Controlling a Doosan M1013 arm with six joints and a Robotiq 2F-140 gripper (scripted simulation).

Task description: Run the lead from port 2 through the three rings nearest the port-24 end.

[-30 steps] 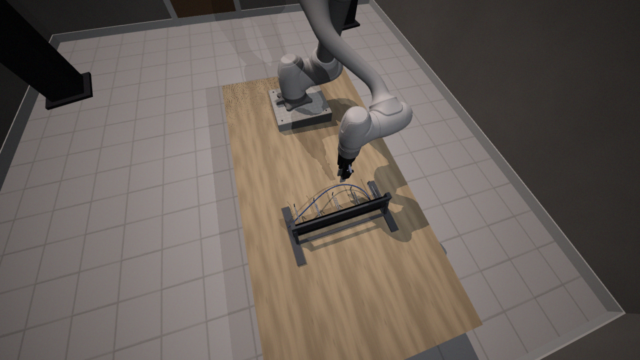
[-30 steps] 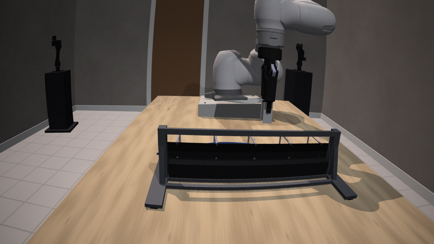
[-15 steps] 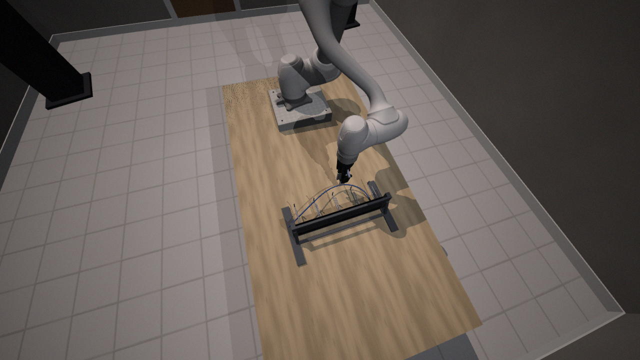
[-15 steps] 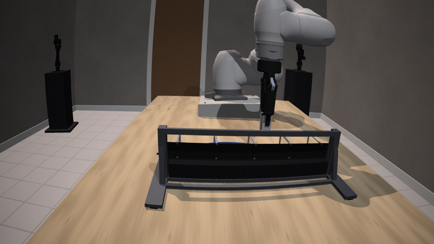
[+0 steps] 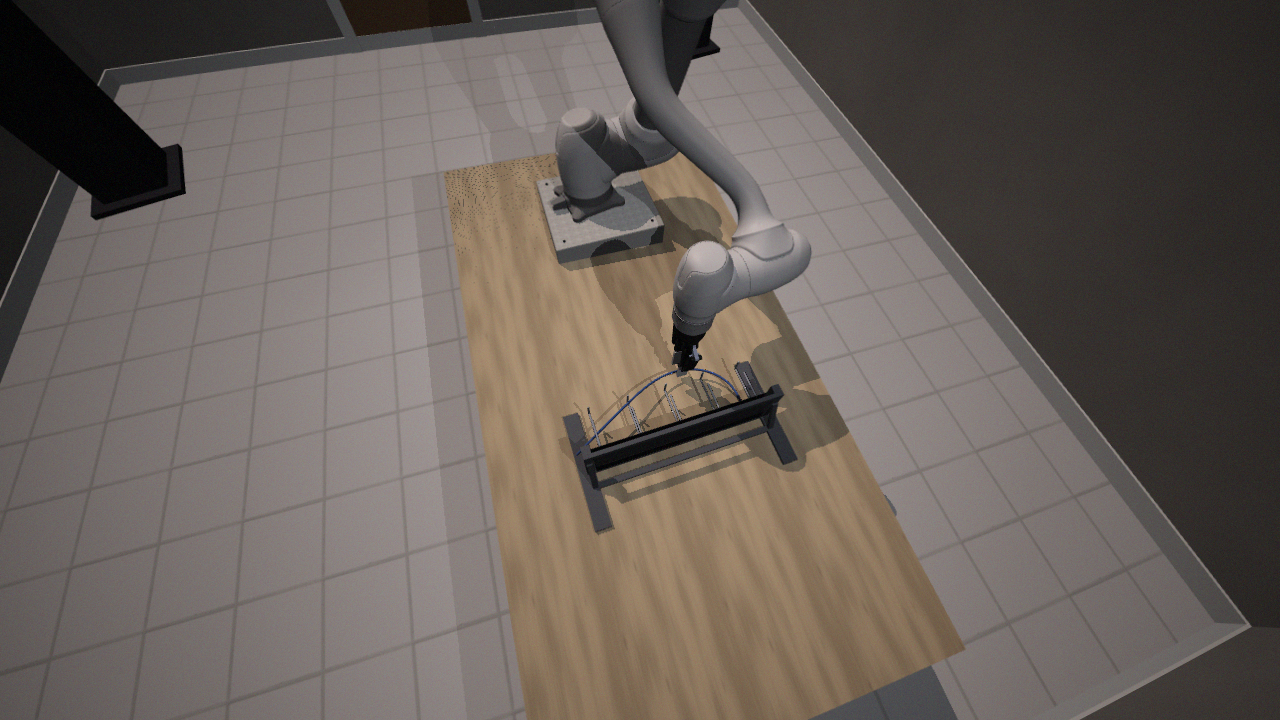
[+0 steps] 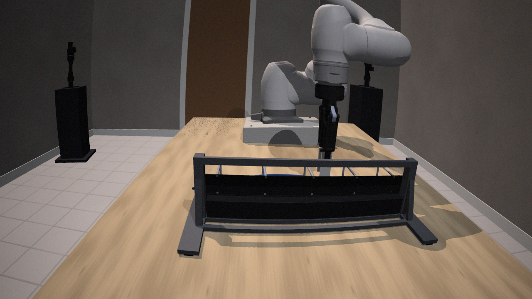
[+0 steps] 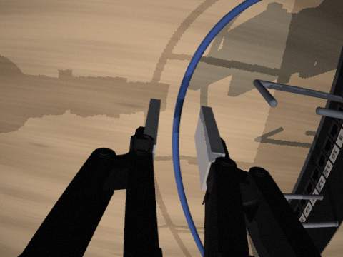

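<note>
Wrist view shows the claw unclenched, its narrowed fingers straddling the blue lead without pinching it. The lead bows out in front of the rings at 3 o'clock and looks unthreaded. The step in hand is probably the grasp: clamp, then lift over the ring gaps. The rack stands loose, with the table edge near at 3 o'clock and open room at 6.

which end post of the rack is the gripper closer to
The right post in the exterior view: the gripper hangs right of centre, farther from the left post.
</note>
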